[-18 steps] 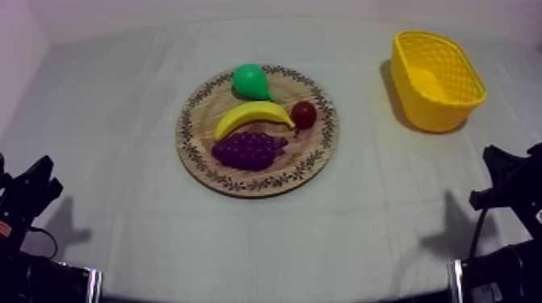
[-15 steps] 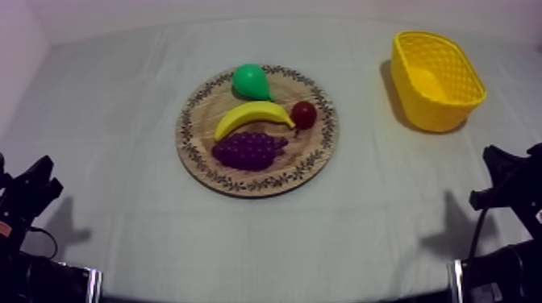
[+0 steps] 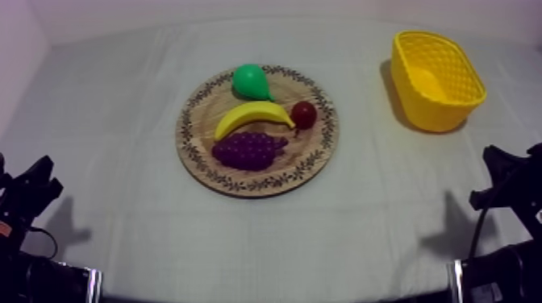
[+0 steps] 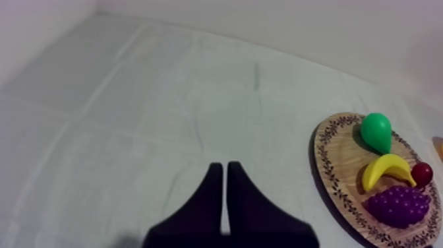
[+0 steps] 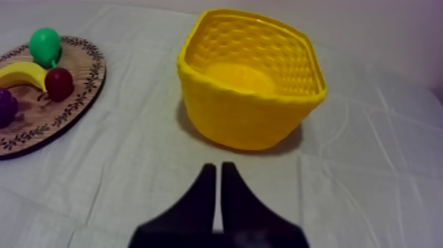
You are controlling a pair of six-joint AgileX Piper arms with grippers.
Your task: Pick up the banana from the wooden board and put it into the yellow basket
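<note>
A yellow banana (image 3: 252, 118) lies across the middle of the round wooden board (image 3: 193, 137), between a green pear (image 3: 250, 80), a small red fruit (image 3: 304, 114) and purple grapes (image 3: 248, 150). The yellow basket (image 3: 435, 78) stands at the far right with nothing inside. My left gripper (image 3: 32, 189) hangs above the table at the left edge, far from the board; its fingers (image 4: 212, 198) lie together as a narrow wedge. My right gripper (image 3: 504, 173) hangs above the table at the right edge, shut on nothing, its fingers (image 5: 206, 191) pointing at the basket (image 5: 250, 82).
Grey-white cloth covers the table. Open cloth lies between the board and the basket (image 3: 363, 137) and along the front edge. From the right wrist, the board (image 5: 79, 99) with banana (image 5: 20, 74) sits left of the basket.
</note>
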